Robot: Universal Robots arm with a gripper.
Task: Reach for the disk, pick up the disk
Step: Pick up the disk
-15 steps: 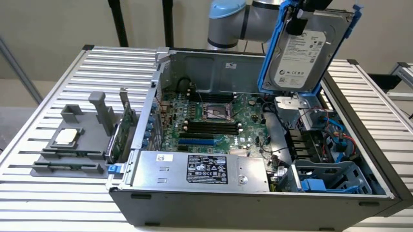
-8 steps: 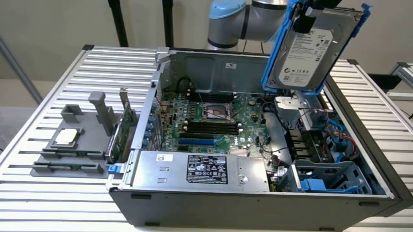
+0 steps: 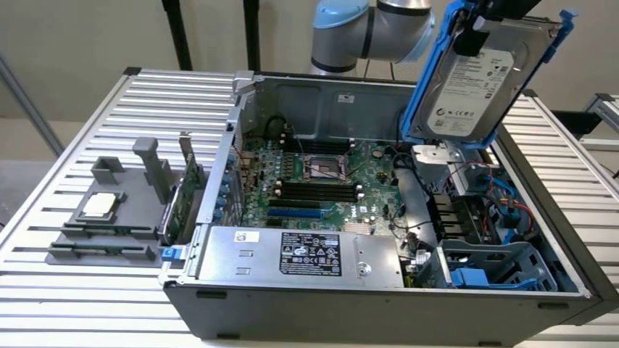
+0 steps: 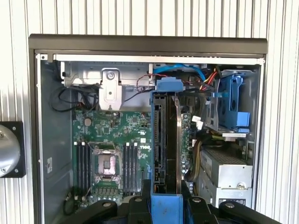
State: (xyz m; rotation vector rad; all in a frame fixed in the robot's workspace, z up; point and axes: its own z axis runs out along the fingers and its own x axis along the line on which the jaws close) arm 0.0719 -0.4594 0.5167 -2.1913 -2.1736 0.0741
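Tool [image 4: 166,206], mostly cut off at the exterior view's upper edge, grasps the disk [image 3: 476,80] by its blue rail, tilted, above the open computer case [image 3: 387,308], arm [image 3: 372,29] behind.

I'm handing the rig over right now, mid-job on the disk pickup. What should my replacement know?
Gripper: shut on the disk, gripping it at its blue carrier rail.
Disk: in the air, nearly upright, above the open computer case, toward the exterior view's right.
Done: reach and pickup; the disk appears lifted out of the case.
Left: no part of this task looks undone.
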